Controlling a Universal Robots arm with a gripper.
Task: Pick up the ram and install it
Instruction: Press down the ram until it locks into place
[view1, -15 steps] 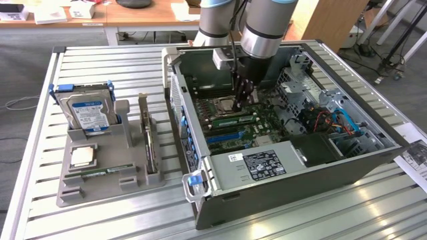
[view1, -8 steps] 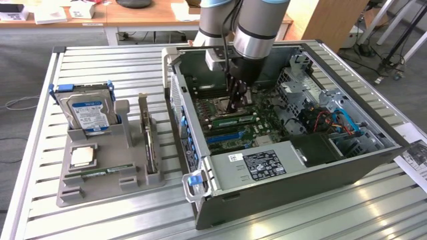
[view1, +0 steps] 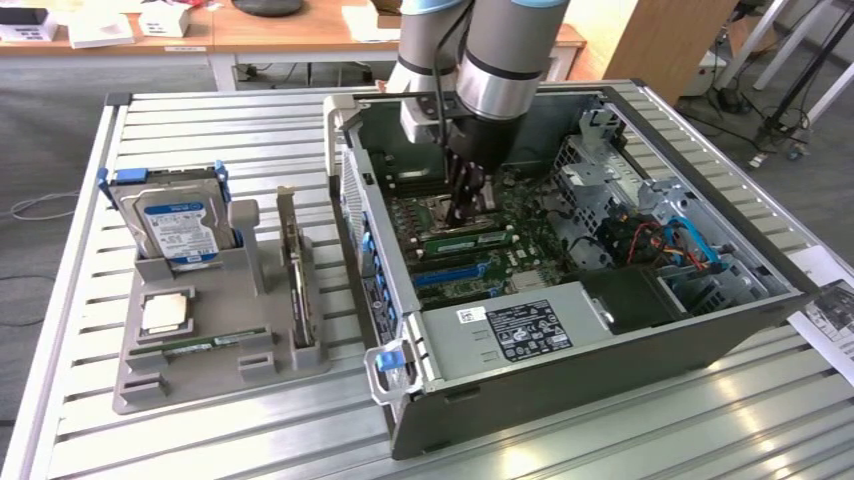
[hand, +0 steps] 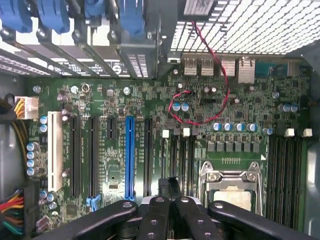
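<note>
The arm is reaching down into the open computer case (view1: 601, 390) in the middle of the exterior view. Its gripper (view1: 461, 215) is hanging there with both fingers pressed together. In the wrist view the gripper (hand: 169, 186) is sitting over the motherboard (hand: 100, 95), in line with the dark memory slots beside the processor socket (hand: 230, 187).

The ram (view1: 214, 346) is lying flat in the grey holder (view1: 200, 385) at the lower left of the frame. It is just below the square processor chip (view1: 167, 313) and well apart from the gripper.

Another green stick (view1: 470, 243) with a pale sticker is standing on the board just under the tips in the picture. I cannot tell whether they touch.

The hard drive (view1: 176, 228) is wearing a blue-and-white label. The power supply (view1: 529, 325) is carrying a black label with white print, plus a small white sticker. All of that writing is too small to read.
</note>
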